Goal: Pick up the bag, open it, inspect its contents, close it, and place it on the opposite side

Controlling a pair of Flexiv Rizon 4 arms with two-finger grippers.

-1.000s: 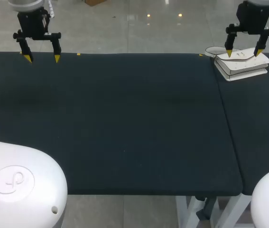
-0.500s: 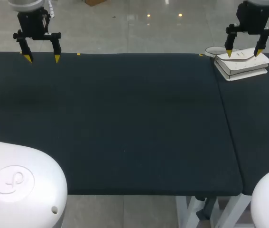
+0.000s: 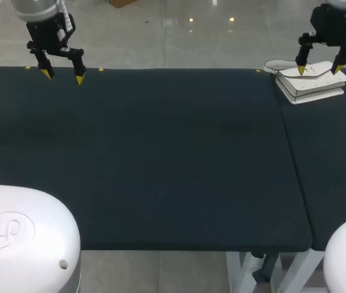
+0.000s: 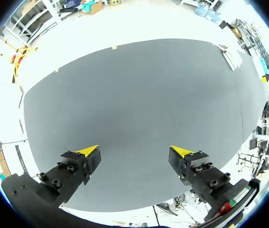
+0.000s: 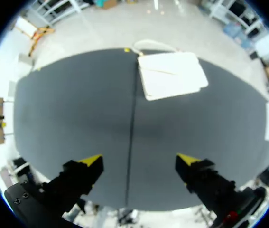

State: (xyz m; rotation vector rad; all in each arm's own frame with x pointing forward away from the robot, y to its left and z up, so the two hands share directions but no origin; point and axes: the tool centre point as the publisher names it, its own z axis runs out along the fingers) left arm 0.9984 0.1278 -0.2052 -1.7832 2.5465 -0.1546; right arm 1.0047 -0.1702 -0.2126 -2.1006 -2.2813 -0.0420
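The white bag (image 3: 312, 83) lies flat at the far right of the black table, its strap looped out toward the far edge. My right gripper (image 3: 320, 69) hangs above it, open and empty. In the right wrist view the bag (image 5: 172, 74) lies well ahead of the right gripper (image 5: 139, 161), whose yellow tips stand wide apart. My left gripper (image 3: 62, 77) hovers over the far left edge of the table, open with nothing between its fingers. In the left wrist view the left gripper (image 4: 135, 152) faces bare table, and the bag (image 4: 231, 57) is a small white shape at the far corner.
A seam (image 3: 290, 146) runs front to back where two black tabletops (image 3: 160, 159) meet, just left of the bag. Small yellow marks (image 3: 100, 69) sit on the far edge. The seam (image 5: 131, 123) passes between the right gripper's fingers.
My left gripper has shifted a little to the right and turned slightly. My right gripper has moved a little right over the bag. The bag has not moved.
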